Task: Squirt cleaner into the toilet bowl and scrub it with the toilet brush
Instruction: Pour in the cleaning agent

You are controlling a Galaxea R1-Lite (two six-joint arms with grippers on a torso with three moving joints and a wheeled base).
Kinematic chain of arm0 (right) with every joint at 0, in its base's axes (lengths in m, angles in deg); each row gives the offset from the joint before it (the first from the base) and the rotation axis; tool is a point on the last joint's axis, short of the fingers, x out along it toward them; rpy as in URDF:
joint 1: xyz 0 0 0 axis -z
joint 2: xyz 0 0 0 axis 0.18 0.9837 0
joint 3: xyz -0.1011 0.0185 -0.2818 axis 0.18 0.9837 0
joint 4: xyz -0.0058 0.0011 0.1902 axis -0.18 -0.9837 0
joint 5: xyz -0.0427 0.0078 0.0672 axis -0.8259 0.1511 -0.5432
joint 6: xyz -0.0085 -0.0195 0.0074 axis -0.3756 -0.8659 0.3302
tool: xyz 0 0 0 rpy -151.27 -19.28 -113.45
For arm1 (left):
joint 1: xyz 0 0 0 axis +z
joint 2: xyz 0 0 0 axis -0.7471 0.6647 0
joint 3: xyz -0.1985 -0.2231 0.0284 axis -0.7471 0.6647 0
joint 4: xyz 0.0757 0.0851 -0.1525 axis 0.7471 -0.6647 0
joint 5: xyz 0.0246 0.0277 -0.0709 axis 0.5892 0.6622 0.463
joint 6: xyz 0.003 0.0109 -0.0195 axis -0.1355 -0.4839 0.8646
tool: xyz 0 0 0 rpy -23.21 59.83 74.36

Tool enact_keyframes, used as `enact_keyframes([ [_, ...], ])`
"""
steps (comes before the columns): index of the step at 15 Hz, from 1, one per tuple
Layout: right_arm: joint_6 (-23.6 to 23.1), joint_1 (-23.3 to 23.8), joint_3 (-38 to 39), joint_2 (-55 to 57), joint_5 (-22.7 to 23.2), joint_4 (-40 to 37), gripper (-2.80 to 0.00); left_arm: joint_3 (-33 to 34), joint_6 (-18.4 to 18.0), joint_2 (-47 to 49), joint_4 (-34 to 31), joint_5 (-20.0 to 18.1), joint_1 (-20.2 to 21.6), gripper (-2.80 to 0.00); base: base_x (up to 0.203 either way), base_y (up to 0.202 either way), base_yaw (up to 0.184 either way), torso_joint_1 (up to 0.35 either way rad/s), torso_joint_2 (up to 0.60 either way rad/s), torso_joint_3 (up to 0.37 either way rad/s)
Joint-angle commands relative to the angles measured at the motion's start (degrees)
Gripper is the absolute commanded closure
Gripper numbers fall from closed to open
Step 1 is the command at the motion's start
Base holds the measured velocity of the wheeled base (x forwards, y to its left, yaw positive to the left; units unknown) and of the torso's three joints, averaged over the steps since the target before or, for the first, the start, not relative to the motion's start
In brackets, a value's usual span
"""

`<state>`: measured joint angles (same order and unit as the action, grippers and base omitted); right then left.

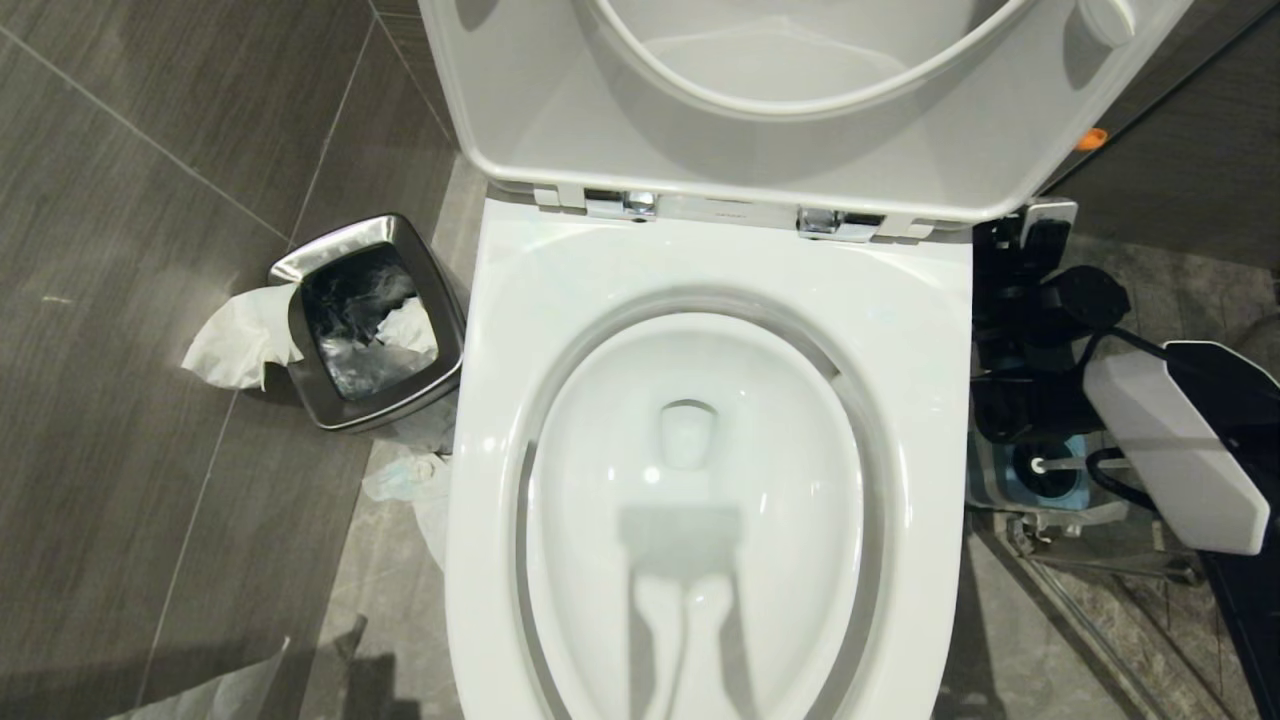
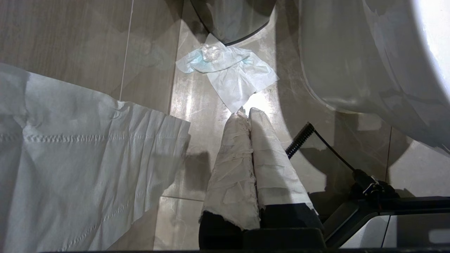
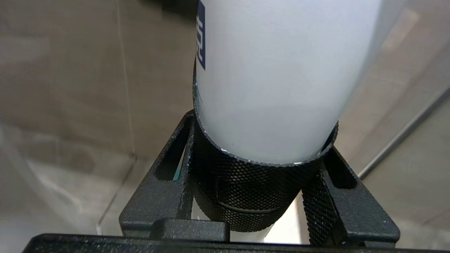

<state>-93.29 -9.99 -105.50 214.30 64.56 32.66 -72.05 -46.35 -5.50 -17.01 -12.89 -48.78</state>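
**Inspector A:** Head view. The toilet bowl point(image 1: 700, 480) stands with seat and lid raised; the water and porcelain look plain white, with no teal tint that I can see. The toilet brush point(image 1: 1050, 466) sits in its blue-topped holder point(image 1: 1040, 480) on the floor just beside the bowl, on the robot's right. The right arm point(image 1: 1170, 450) reaches in over that corner. A steel waste bin point(image 1: 370, 320) with tissue stands on the other side.

**Inspector B:** Left wrist view. The left gripper point(image 2: 246, 112) is clenched on nothing, its wrapped fingers point(image 2: 233, 158) pressed together, hanging low over the floor tiles beside the bowl's outer wall. A crumpled wipe point(image 2: 228, 70) lies ahead of it. This arm appears parked.

**Inspector A:** Right wrist view. The right gripper point(image 3: 258, 189) is grasping a white cylindrical bottle point(image 3: 277, 77) with a knurled black collar point(image 3: 246, 186), both fingers against that collar. I take it to be the cleaner container; the liquid itself is not visible.

**Inspector B:** Judgement: the squirting step is not yet done. The next move calls for carrying the bottle over the basin and aiming its outlet inside the rim. The brush is untouched.
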Motion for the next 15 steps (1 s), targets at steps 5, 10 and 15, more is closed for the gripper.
enact_keyframes([
  [5,-0.69,0.52,14.27,-16.44,-0.01,0.51,0.0,0.06,-0.01,0.07,-0.01,-0.02,0.0,0.0,0.0,0.0,0.0,0.0,0.0,0.0],
  [10,-0.68,0.92,27.25,-30.13,-0.01,0.01,0.0,-0.02,-0.01,0.07,-0.01,-0.02,0.0,0.0,0.0,0.0,0.0,0.0,0.0,0.0],
  [15,-0.67,2.55,40.95,-46.39,-1.85,-6.32,0.0,0.06,-0.01,0.07,-0.01,-0.02,0.0,0.0,0.0,0.0,0.0,0.0,0.0,0.0],
])
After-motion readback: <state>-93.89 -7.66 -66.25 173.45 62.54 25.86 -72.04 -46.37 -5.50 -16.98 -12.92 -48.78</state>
